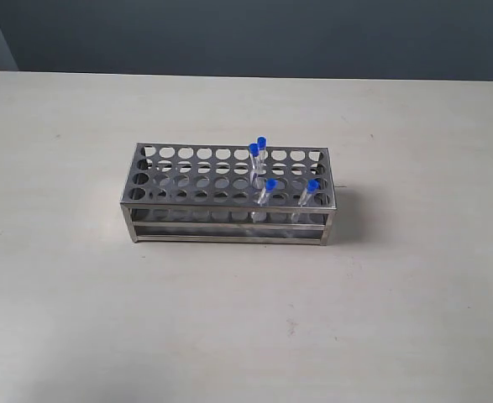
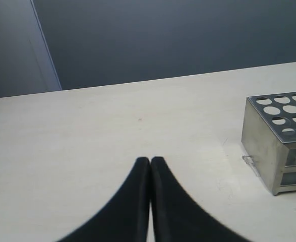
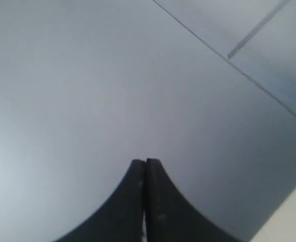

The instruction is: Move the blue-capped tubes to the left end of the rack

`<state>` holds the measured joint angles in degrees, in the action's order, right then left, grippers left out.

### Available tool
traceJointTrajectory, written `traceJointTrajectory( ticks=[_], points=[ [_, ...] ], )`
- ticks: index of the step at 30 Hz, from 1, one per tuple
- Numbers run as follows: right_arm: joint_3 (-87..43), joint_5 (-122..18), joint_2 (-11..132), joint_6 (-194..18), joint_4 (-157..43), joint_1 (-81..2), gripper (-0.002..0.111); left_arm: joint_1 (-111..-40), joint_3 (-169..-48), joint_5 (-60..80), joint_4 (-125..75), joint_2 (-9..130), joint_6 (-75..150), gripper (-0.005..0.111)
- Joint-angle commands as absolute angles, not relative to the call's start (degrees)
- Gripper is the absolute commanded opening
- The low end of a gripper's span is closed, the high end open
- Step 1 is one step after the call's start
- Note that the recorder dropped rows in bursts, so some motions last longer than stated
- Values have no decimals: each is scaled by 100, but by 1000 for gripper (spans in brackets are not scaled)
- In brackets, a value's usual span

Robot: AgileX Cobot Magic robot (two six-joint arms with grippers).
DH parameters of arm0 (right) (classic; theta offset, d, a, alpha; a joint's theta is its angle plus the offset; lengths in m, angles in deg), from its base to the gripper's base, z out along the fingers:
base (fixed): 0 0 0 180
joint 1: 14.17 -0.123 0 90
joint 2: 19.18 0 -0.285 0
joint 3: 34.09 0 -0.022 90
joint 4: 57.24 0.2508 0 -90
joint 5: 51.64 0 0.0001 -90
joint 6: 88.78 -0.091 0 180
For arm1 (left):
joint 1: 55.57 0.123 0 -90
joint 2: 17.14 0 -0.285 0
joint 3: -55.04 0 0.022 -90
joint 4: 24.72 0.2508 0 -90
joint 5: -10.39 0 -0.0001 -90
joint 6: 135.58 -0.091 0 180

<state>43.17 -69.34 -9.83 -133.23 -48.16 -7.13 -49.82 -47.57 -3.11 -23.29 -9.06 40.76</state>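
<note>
The shiny steel rack (image 1: 221, 201) stands mid-table in the exterior view. Several blue-capped tubes stand in its right half: two close together at the back (image 1: 262, 142) (image 1: 253, 149), one at the front middle-right (image 1: 270, 185), one near the front right corner (image 1: 313, 185). The rack's left holes hold nothing. Neither arm shows in the exterior view. My left gripper (image 2: 150, 160) is shut with nothing in it, low over bare table, with one end of the rack (image 2: 269, 136) off to its side. My right gripper (image 3: 145, 162) is shut and empty, facing the grey wall.
The pale table (image 1: 78, 294) spreads all round the rack. A dark grey wall (image 1: 246, 34) runs behind the table's far edge. A corner of the table (image 3: 289, 219) shows in the right wrist view.
</note>
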Motion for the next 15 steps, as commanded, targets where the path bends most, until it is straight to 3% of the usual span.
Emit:
traceJointTrajectory(
  ticks=[1,6,10,15],
  points=[
    [4313,-6132,-991,-14128,-4833,-688,-1,-5005,-4774,-283,-2339,-936,4079,1],
    [4313,-6352,-991,-14085,-4947,-688,-1,-5005,-4774,-283,-2339,-936,4079,1],
    [4165,-8321,-797,-13140,-6104,-688,-1,-5005,-4774,-283,-2339,-936,4079,1],
    [2618,-7740,289,-11873,-7128,-688,-1,-5005,-4774,-283,-2339,-936,4079,1]
  ],
)
